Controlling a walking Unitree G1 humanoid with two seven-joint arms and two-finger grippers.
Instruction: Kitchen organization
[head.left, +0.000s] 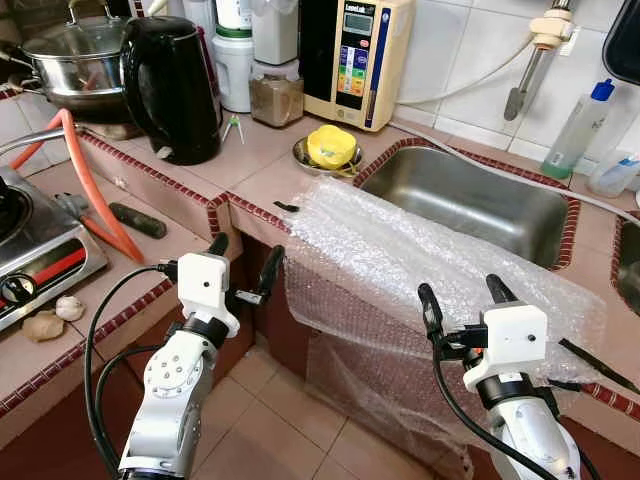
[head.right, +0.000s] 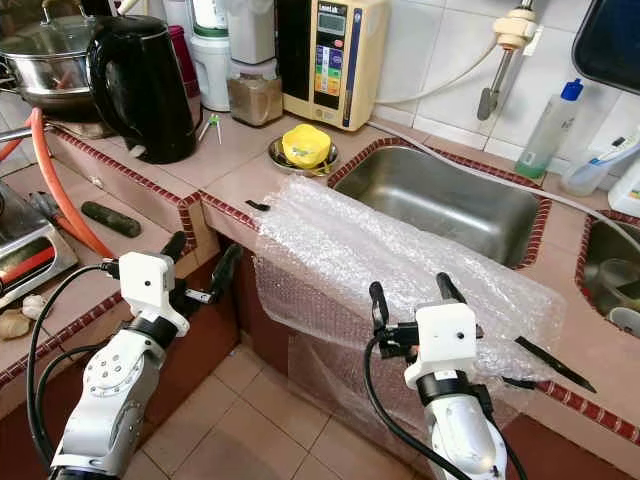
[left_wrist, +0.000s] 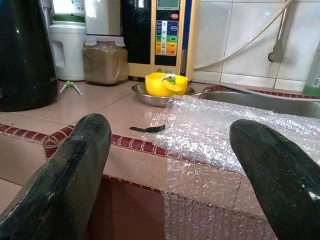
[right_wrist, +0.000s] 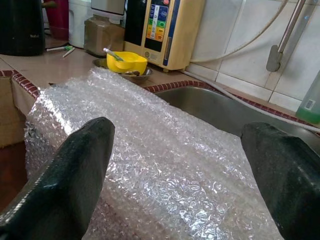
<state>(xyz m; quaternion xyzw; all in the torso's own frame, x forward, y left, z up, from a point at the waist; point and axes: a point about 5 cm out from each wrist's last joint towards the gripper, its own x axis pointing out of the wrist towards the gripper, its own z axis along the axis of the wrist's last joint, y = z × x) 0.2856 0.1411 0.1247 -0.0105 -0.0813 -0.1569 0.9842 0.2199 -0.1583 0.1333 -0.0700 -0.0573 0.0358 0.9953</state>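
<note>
A large sheet of clear bubble wrap (head.left: 400, 260) lies over the tiled counter's front edge by the steel sink (head.left: 470, 195) and hangs down toward the floor. My left gripper (head.left: 243, 262) is open, just left of the sheet's hanging edge and higher than the counter rim. My right gripper (head.left: 462, 298) is open too, held in front of the sheet's right part, with nothing between its fingers. In the right wrist view the bubble wrap (right_wrist: 165, 165) spreads right behind the fingertips (right_wrist: 80, 165).
A yellow bowl (head.left: 331, 146) sits in a steel dish left of the sink. A black kettle (head.left: 172, 88), a pot (head.left: 75, 60), jars and a water machine (head.left: 355, 60) stand at the back. A gas stove (head.left: 30, 250) and orange hose (head.left: 95, 190) are at left. A black knife (head.right: 555, 365) lies at right.
</note>
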